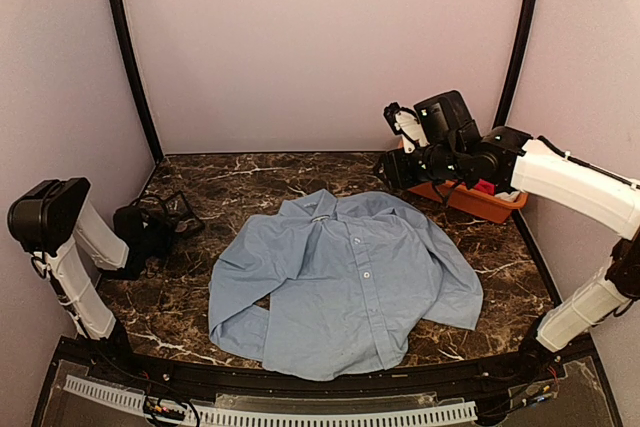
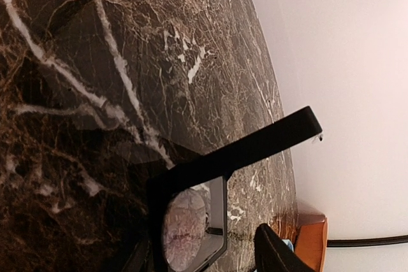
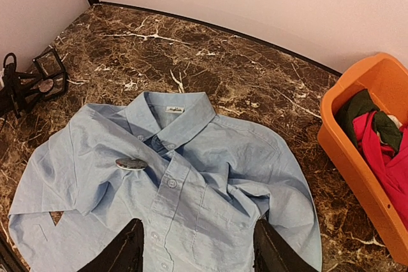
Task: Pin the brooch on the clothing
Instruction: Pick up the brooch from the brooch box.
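Released, my right claw and left claw; right wrist alone shows dark round brooch on blue shirt; orange bin holds red cloth.

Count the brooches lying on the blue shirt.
1. The brooch lies on the shirt just below its collar, beside the top buttons. Folds in the cloth could hide others.

Orange bin, red garment inside
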